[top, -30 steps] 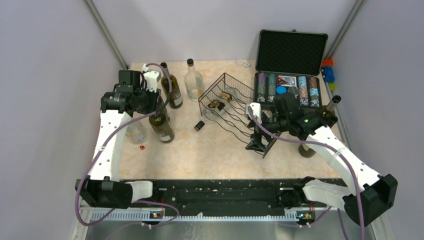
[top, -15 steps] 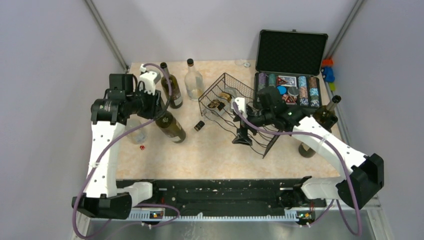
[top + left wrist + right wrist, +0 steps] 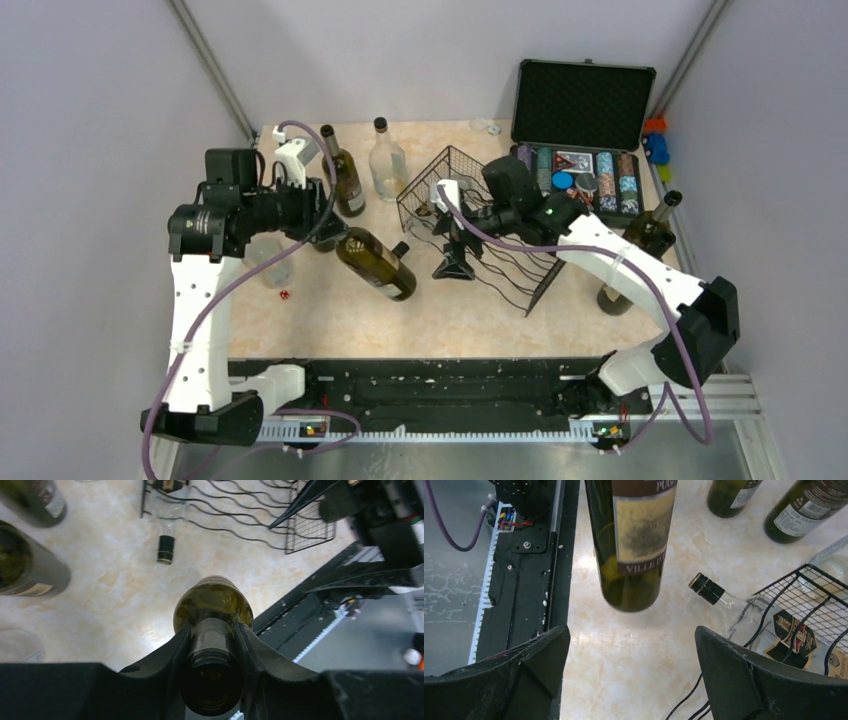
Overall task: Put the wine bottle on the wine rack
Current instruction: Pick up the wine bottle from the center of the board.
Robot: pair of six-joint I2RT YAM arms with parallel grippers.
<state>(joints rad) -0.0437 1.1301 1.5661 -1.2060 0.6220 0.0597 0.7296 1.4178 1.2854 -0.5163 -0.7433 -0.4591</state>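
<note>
Top external view: the green wine bottle [image 3: 378, 263] is clamped at the neck by the left gripper [image 3: 322, 228], left of the wine rack [image 3: 478, 180]; its base should be caught squarely by the wide-spread right gripper [image 3: 453, 262].

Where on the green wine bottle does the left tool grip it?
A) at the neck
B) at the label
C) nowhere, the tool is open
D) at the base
A: in the left wrist view the left tool is closed around the neck of the green wine bottle.
</note>
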